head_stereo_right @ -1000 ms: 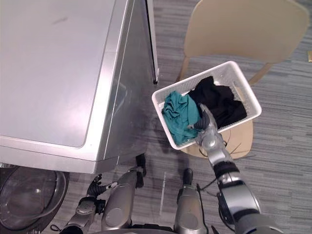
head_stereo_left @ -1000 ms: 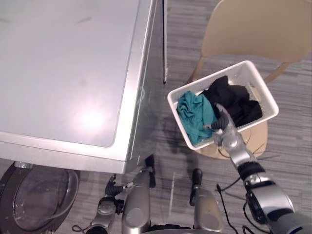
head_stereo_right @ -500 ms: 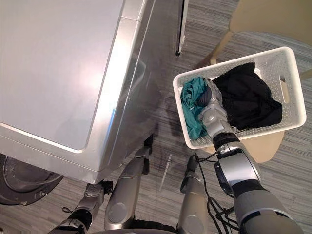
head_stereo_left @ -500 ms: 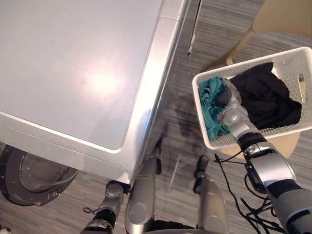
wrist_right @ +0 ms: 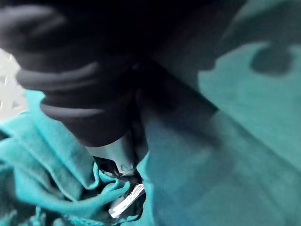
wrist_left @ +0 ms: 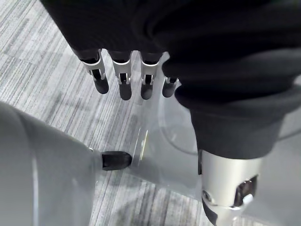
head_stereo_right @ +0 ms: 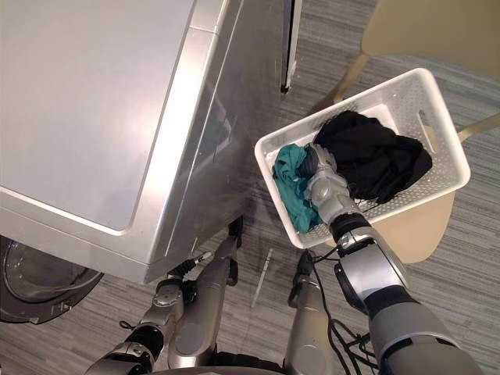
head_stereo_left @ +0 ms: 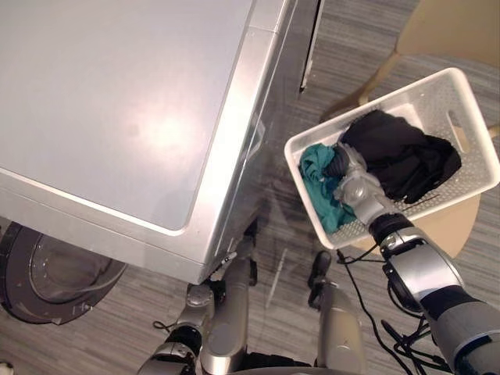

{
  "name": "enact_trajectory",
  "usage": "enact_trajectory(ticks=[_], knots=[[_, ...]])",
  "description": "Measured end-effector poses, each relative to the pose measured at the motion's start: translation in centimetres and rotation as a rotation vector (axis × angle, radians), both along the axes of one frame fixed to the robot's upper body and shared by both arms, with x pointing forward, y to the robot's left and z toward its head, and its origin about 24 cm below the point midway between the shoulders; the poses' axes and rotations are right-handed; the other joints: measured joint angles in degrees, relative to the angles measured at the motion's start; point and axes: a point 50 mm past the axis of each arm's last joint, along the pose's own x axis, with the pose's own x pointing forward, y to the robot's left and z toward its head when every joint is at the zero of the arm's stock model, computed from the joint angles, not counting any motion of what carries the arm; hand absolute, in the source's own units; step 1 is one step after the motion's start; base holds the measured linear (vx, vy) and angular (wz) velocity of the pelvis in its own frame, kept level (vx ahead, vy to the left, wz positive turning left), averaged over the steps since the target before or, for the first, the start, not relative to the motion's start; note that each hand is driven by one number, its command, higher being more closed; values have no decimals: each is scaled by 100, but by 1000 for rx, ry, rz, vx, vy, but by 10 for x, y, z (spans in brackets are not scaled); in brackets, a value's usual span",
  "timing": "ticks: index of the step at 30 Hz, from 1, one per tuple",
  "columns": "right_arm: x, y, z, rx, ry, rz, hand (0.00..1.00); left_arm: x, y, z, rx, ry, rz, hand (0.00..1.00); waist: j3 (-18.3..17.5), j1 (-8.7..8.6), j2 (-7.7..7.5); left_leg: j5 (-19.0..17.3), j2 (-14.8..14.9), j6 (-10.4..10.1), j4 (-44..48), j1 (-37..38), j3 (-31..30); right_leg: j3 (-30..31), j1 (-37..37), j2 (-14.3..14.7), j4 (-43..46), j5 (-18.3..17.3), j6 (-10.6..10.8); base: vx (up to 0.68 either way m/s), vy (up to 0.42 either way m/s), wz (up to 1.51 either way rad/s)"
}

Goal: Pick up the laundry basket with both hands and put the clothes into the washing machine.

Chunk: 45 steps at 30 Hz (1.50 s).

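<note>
Left eye view, item by item: washing machine (head_stereo_left: 117,117), grey top panel, with its round glass door (head_stereo_left: 47,273) showing past the front edge, apparently swung open. Laundry basket (head_stereo_left: 426,98), white and perforated, sits on the seat of a tan chair (head_stereo_left: 453,27) beside the machine, not lifted. Contents: teal garment (head_stereo_left: 316,183) at the end nearer the machine, black garment (head_stereo_left: 398,152) filling the rest. Right hand (head_stereo_left: 351,183) is down inside the basket between the two garments. In the right wrist view teal cloth is bunched round it and hides the fingers, so I cannot tell whether they have closed on anything. Left hand (wrist_left: 124,77) hangs low by the machine's front, fingers straight and loosely spread, holding nothing. Change noted: a second ago the right hand was at the basket's near rim, half a second ago it lay over the teal cloth, and now it is sunk into it. The wider shift of the scene is the camera's own. Judgement: the clothes are all in the basket, none in the drum. The work appears to be at the grasp on the teal garment, one-handed rather than by carrying the basket.
</note>
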Motion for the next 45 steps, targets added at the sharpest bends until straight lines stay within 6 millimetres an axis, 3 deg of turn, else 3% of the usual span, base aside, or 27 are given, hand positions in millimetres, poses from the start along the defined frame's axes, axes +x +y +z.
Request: enact_trajectory(ticks=[5,8,14,20,27,30,36,45], knots=[[-15,8,27,112,-226,14,100,-6,6,-6,15,45,5,0,-17,-119,-76,205,54,-38,-531,562,149,133,294,88,-175,5,7,-24,-17,-12],[-29,19,26,163,-298,40,100,-8,13,-7,32,56,7,0,-63,-220,-183,224,62,-50,-663,755,217,187,406,103,-210,9,13,23,-16,-13],[-68,40,-11,261,-273,80,100,-27,21,-19,49,124,-5,0,-302,-433,-480,200,25,-79,-722,1146,263,259,805,76,-417,27,45,84,-15,-6],[-111,43,-53,326,-189,66,100,-55,21,-35,60,215,-20,0,-946,-478,-494,158,0,-112,-729,1409,96,91,1260,74,-710,39,88,9,-14,12],[-123,49,-72,341,-105,99,100,-84,27,-47,76,296,-34,0,-1474,-475,-513,71,4,-148,-764,1603,108,118,1587,97,-1054,114,215,-51,18,0],[-129,51,-65,356,-141,98,100,-88,28,-49,77,306,-33,0,-1511,-482,-513,46,-28,-159,-776,1702,103,141,1766,84,-1205,133,232,-23,31,3],[-139,57,-27,414,-356,136,100,-98,30,-52,84,331,-29,0,-1705,-566,-513,-8,-89,-82,-775,1844,212,302,1905,26,-1333,270,261,30,9,-7],[-142,60,-24,438,-373,139,100,-104,32,-54,87,348,-25,0,-1715,-594,-522,-132,-76,-91,-755,2358,551,605,2231,16,-1385,331,256,37,-5,-20]])
